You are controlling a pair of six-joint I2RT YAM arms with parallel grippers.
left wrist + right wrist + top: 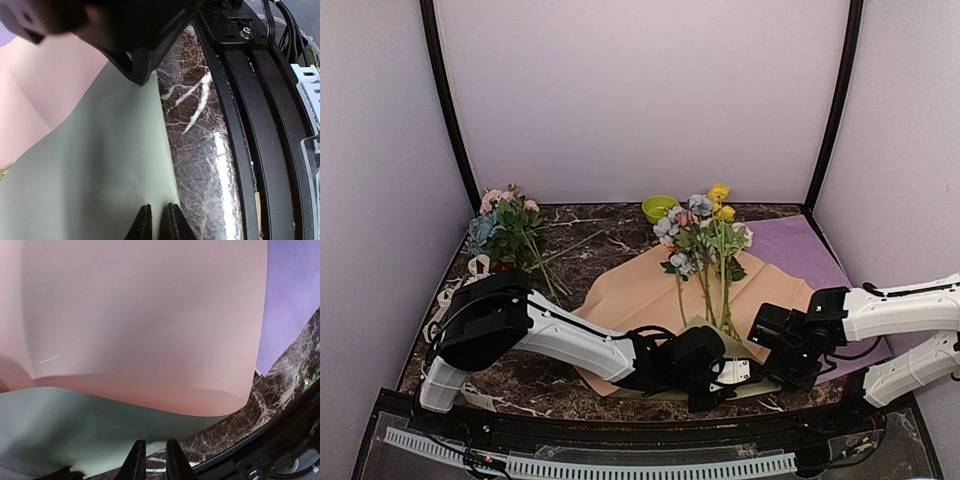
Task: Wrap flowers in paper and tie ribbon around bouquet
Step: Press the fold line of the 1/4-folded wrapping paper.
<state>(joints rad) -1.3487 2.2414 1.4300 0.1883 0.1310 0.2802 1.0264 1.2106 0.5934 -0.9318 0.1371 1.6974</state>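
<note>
The flowers [705, 250] lie on the paper [640, 290], blooms toward the far wall and stems pointing back toward the arms. The peach sheet [140, 325] is spread out, and the green sheet [100, 165] shows along its near edge. The near edge looks folded up over the stem ends, so the wrapping step seems to be under way. The next move likely calls for pinching the near edge and drawing it further over the stems without dragging them. The left fingers [150, 227] sit low at the green sheet's edge where it meets the marble surface [200, 125]. They are parted by only a thin slit, with nothing visibly pinched. The right fingers [144, 465] hover at the same sheet's near border, equally narrow and holding nothing. A purple sheet [295, 290] lies beyond the peach one
</note>
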